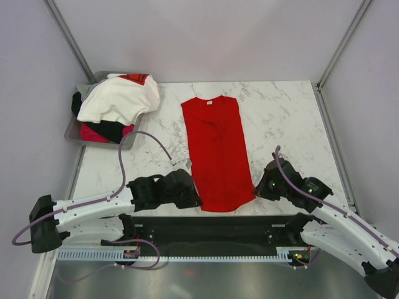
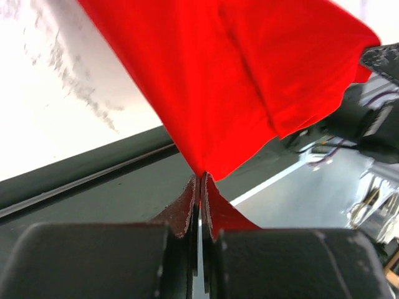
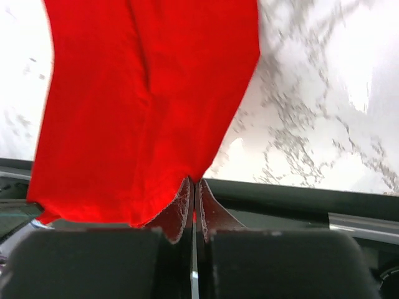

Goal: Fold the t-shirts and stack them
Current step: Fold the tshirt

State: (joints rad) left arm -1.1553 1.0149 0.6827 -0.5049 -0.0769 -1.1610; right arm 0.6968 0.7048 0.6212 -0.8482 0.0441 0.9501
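Arms point(image 1: 87, 208) crouch low, left claw point(image 2: 199, 177) and right claw point(image 3: 193, 180) pinching hem of red t-shirt point(image 1: 215, 149).

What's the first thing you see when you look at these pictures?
The bright red t-shirt jumps out, lying long down the middle of the white marble table. The left fingers and the right fingers are each shut on a near corner of it. At the far left, a white t-shirt spills over a grey tray.
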